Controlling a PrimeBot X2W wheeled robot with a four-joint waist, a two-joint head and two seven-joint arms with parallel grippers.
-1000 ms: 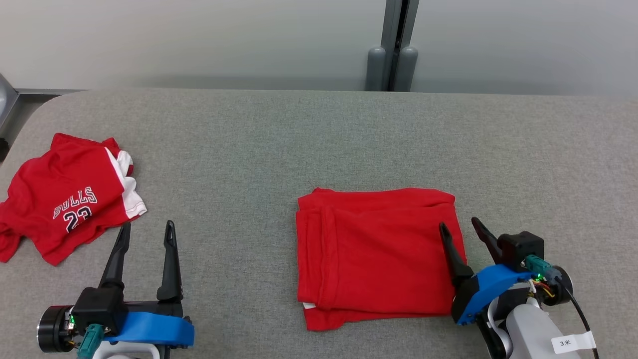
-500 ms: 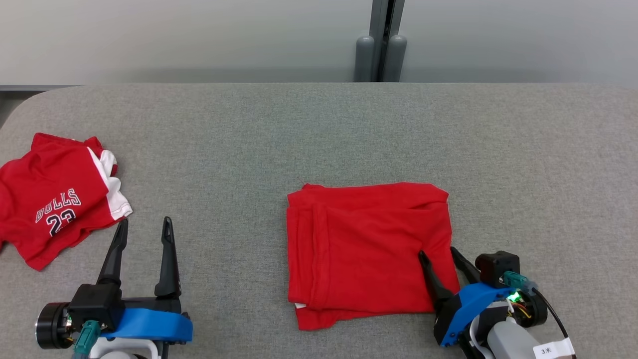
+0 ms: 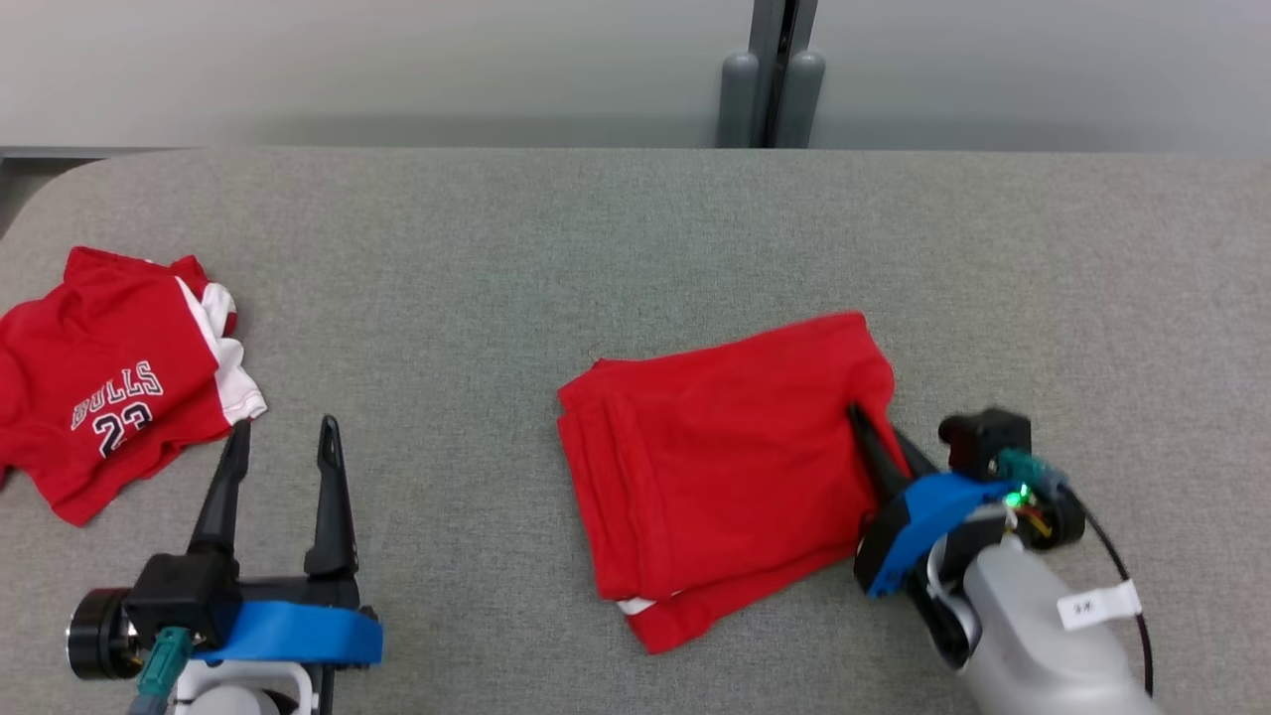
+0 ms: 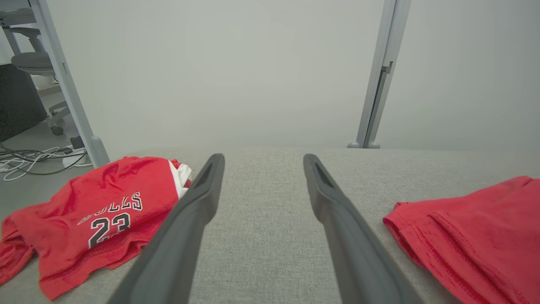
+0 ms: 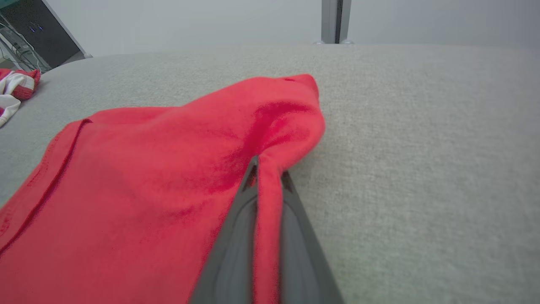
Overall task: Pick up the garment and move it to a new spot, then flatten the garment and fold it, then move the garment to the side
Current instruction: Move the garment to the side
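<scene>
Two red pieces of clothing lie on the grey felt tabletop (image 3: 496, 258). The folded garment (image 3: 715, 467), plain red and roughly rectangular, sits on the robot's side of the grey post (image 3: 773, 74) that rises behind the far edge. It is almost in line with the post and lies skewed, its far right corner turned toward the post and a sliver of white showing at its near corner. The right gripper (image 3: 876, 422) is at the garment's right edge, a little right of the post's line. Its fingers (image 5: 236, 236) are drawn close together with a ridge of red cloth pinched between them. In the right wrist view the fabric rises from between the tips, and the corner beyond is lifted into a soft hump. Well to the left of the post lies the crumpled Bulls jersey (image 3: 109, 387), red with white trim and the number 23. The left gripper (image 3: 285, 425) is between the jersey and the post's line, on the robot's side, just beside the jersey's near right corner. Its fingers (image 4: 190, 228) are spread wide over bare tabletop and hold nothing.
</scene>
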